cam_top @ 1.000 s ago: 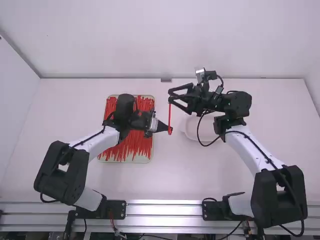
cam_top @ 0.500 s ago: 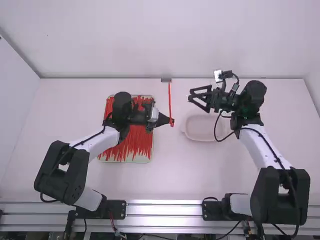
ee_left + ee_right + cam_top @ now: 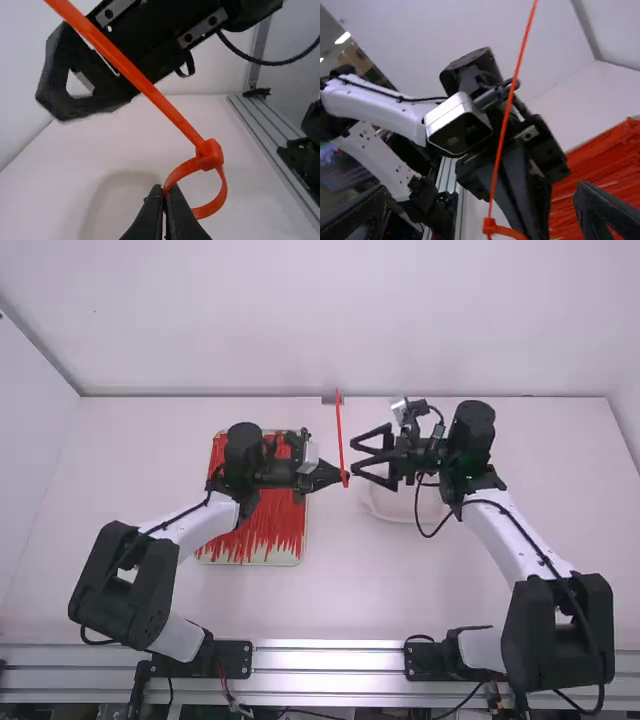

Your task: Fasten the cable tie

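The looped red cable tie (image 3: 341, 440) is pinched above the tabletop (image 3: 150, 440) by the fully closed left tool (image 3: 333, 477), its tail held upright, presumably for pulling by the wide-spread, empty right tool (image 3: 358, 462) just beside it.

No text, number, label or sign can be read in any of the views, neither on the orange plastic cable tie (image 3: 207, 151) nor on anything around it.
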Tool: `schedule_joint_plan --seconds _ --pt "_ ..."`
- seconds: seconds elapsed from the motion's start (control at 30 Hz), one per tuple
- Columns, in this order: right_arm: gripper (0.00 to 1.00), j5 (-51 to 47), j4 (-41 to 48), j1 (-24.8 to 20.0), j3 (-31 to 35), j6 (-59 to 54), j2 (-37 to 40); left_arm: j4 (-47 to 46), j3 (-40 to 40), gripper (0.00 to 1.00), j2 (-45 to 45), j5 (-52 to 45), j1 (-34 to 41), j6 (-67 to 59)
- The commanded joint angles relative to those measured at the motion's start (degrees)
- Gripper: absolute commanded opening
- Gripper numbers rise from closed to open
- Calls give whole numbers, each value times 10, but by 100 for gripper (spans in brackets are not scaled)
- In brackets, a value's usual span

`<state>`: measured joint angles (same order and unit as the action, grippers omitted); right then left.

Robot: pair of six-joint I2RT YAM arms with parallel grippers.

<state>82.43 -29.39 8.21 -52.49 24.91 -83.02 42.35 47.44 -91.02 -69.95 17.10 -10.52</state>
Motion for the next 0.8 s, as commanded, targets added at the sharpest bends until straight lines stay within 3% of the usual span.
schedule_joint_plan --seconds 0.0,0.7,0.77 --pt "98 -11 1 20 -15 -24 10 8 22 2 0 -28 5 9" --pt "99 -64 -26 69 -15 -25 10 17 35 2 0 -52 5 22" --pt "96 -64 -37 68 -15 -22 10 17 35 2 0 -52 5 21"
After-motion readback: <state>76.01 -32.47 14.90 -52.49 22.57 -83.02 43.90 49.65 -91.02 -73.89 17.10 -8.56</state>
